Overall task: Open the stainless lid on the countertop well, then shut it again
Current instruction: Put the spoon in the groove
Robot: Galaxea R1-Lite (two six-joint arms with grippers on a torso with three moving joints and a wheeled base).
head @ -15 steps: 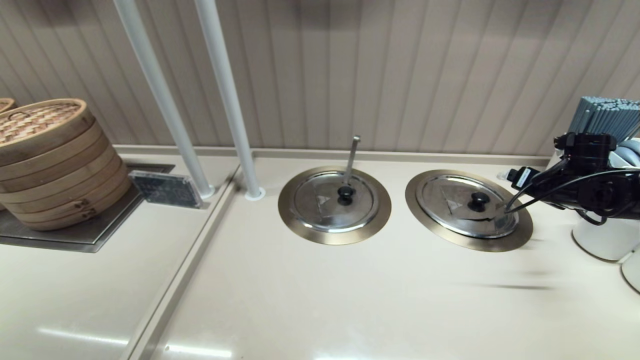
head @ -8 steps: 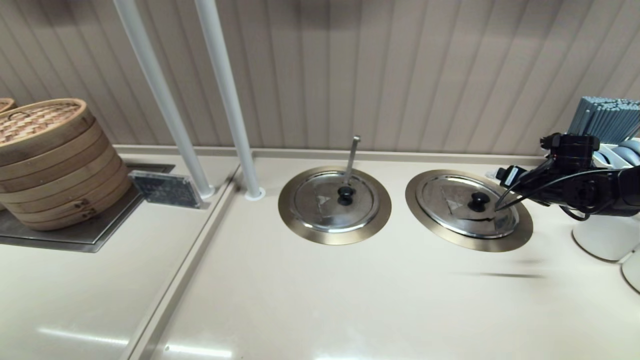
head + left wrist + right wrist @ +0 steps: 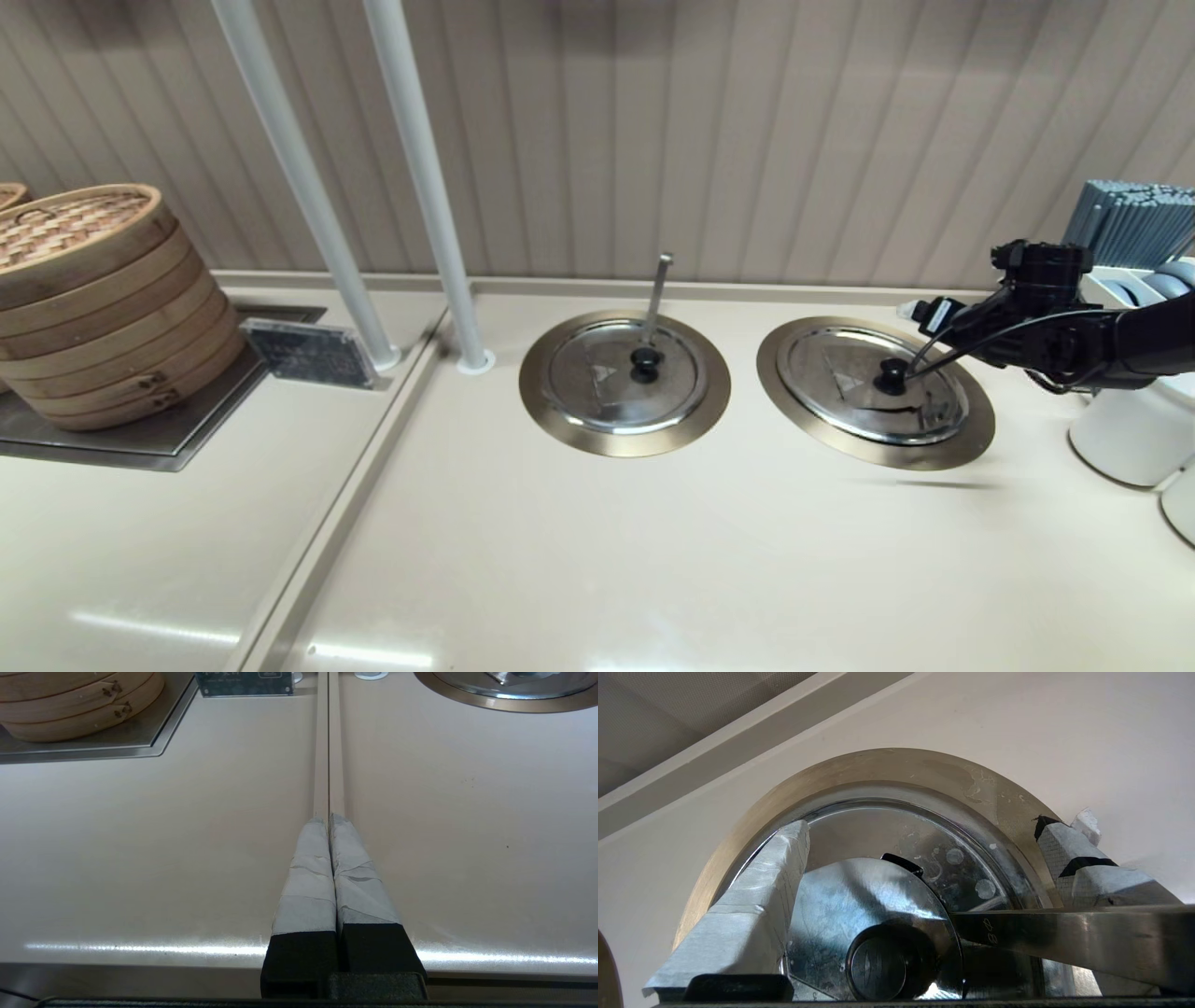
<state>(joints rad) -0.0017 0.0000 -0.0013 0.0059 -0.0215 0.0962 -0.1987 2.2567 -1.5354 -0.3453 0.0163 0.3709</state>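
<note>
stainless lid (image 3: 873,385) | round, shiny, black knob | right gripper (image 3: 920,858) spread above

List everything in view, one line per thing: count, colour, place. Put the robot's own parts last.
stainless lid: one, shiny steel with black knob, closed on the right-hand well.
countertop well: one, bronze rim ring, right of centre on the counter.
twin lid: one, steel with black knob, on the left-hand well, bronze rim.
ladle handle: one, steel, nearly upright at the twin lid.
bamboo steamers: one stack, tan, far left on a metal tray.
label stand: one, dark, beside the steamers.
poles: two, white, rising from the counter.
white containers: at least two, far right.
right gripper: open, over the stainless lid's knob.
left gripper: shut, over bare counter.
</note>
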